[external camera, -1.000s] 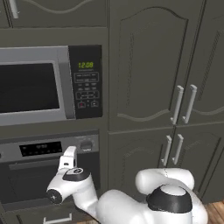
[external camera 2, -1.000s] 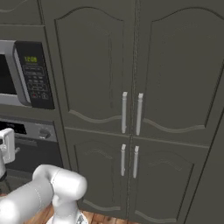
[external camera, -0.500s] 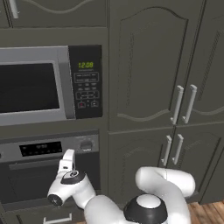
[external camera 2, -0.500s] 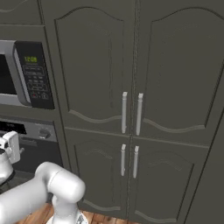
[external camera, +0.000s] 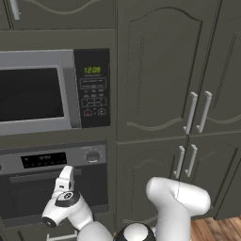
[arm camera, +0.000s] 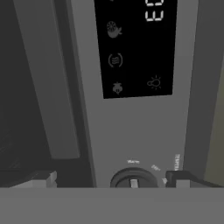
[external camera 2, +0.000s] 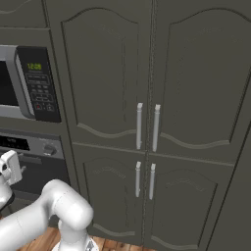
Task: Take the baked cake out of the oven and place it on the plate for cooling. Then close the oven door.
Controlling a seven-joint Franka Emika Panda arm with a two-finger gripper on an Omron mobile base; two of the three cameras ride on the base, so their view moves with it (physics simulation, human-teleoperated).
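Oven: the oven (external camera: 52, 183) is built into the dark cabinet wall, directly under the microwave (external camera: 52, 89); its silver control strip (external camera: 52, 159) carries a black display (external camera: 43, 160) and a round knob (external camera: 92, 156)
Oven door: the oven door (external camera: 28, 197) is shut, flat with the front; its horizontal silver bar handle (external camera: 40, 177) runs just under the control strip
Cake: I cannot see the baked cake, the closed door hides the inside of the oven
Gripper: the gripper (external camera: 64, 178) points at the oven front, at the height of the handle and just below the control strip; in the right base view the gripper (external camera 2: 11, 166) stands at the left edge, before the oven
Gripper state: the jaws stand wide apart and hold nothing
Hand view: the camera looks very close at the control strip (arm camera: 131, 131), turned on its side; the black display (arm camera: 135, 43) with pale symbols is in the upper part, one round knob (arm camera: 133, 179) is low in the middle, and the bar handle (arm camera: 48, 78) runs along the left; the two dark fingertips (arm camera: 177, 178) rise at both sides of the knob, not touching it as far as I can tell
Arm: the white arm (external camera: 174, 202) bends from the lower right toward the oven
Around: tall cabinet doors (external camera: 162, 70) with silver vertical handles (external camera: 197, 112) fill the wall right of the oven; the microwave clock (external camera: 92, 69) glows green; a strip of wooden floor (external camera: 214, 228) shows at the lower right
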